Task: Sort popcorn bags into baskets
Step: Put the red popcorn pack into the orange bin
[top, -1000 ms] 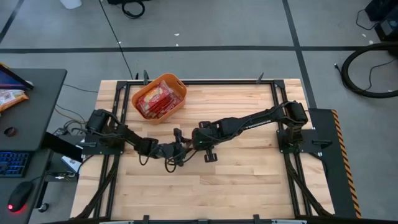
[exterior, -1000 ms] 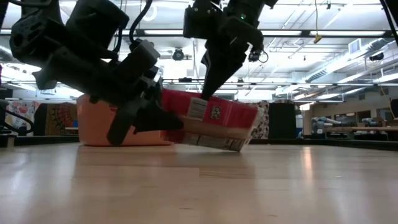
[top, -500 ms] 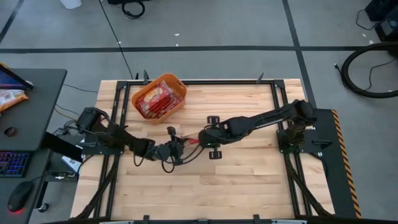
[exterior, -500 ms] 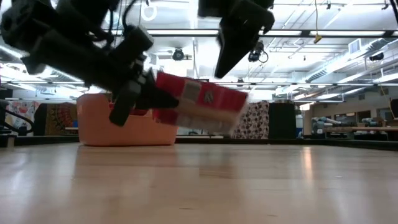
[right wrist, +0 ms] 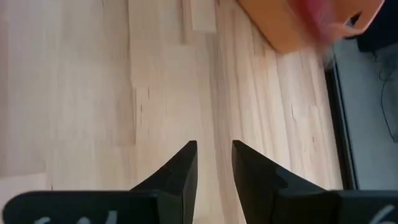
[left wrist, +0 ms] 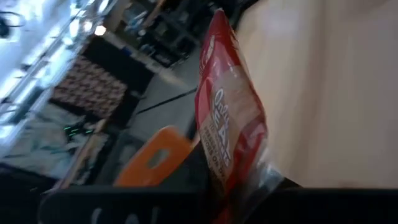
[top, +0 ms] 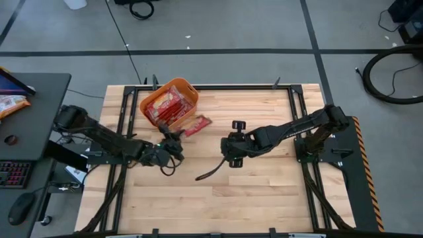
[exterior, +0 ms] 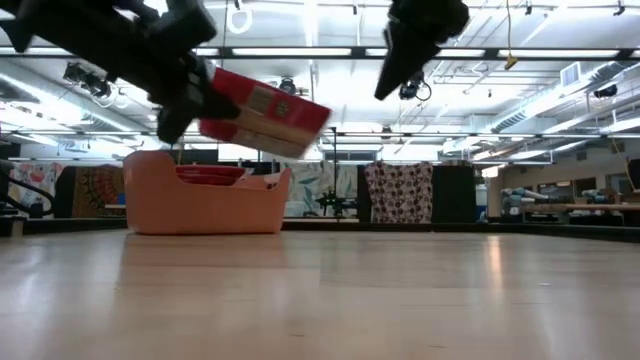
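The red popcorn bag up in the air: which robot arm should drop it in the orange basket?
The left. Its gripper already holds the popcorn bag lifted beside the orange basket. The right gripper is empty, out at mid-table.

Bright, even overhead strip lights (exterior: pixel 330 52); wrist views smeared, the red packet (left wrist: pixel 231 124) and room behind blurred

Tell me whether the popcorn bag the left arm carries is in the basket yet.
Not yet. The left gripper holds the popcorn bag raised above and beside the basket's rim, clear of the table.
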